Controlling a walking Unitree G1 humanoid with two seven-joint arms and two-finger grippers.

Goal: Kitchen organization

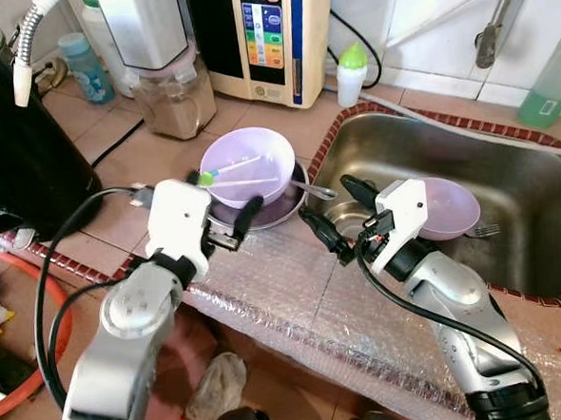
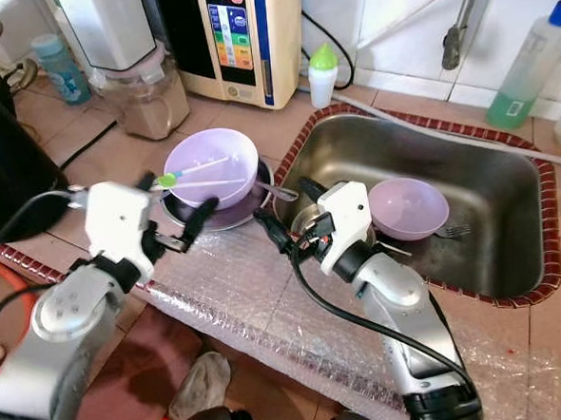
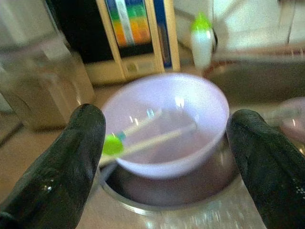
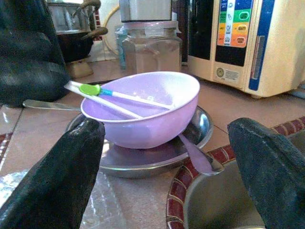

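A black kettle (image 1: 14,141) is standing at the far left of the tiled counter (image 1: 106,154), with a small blue bottle (image 1: 88,67) behind it and a blender jar of brown powder (image 1: 174,100) further along, next to a water purifier with a coloured panel (image 1: 265,35). The left claw (image 1: 232,224) is hovering just short of a lilac bowl (image 1: 247,166), its black fingers (image 3: 62,171) spread wide on either side of the bowl in the left wrist view and gripping nothing. The bowl is sitting on a round steel plate (image 4: 190,138), tilted slightly, and a pair of pale chopsticks with a green cap (image 4: 89,89) is lying across its inside, sticking out over the rim. A steel spoon (image 4: 195,155) is resting against the plate's edge toward the sink. A sheet of bubble wrap (image 1: 296,304) is covering the near strip of counter below both arms. The right claw (image 1: 331,221) is hanging over the left rim of the steel sink (image 1: 538,213), pointing back at the bowl, its fingers (image 4: 267,167) also spread apart and empty. Inside the sink a second lilac bowl (image 1: 447,206) is sitting just beside the right wrist, with a fork (image 1: 482,229) next to it. A white bottle with a green cap (image 1: 351,72) is standing behind the sink, and a green spray bottle (image 1: 551,89) is at the far right
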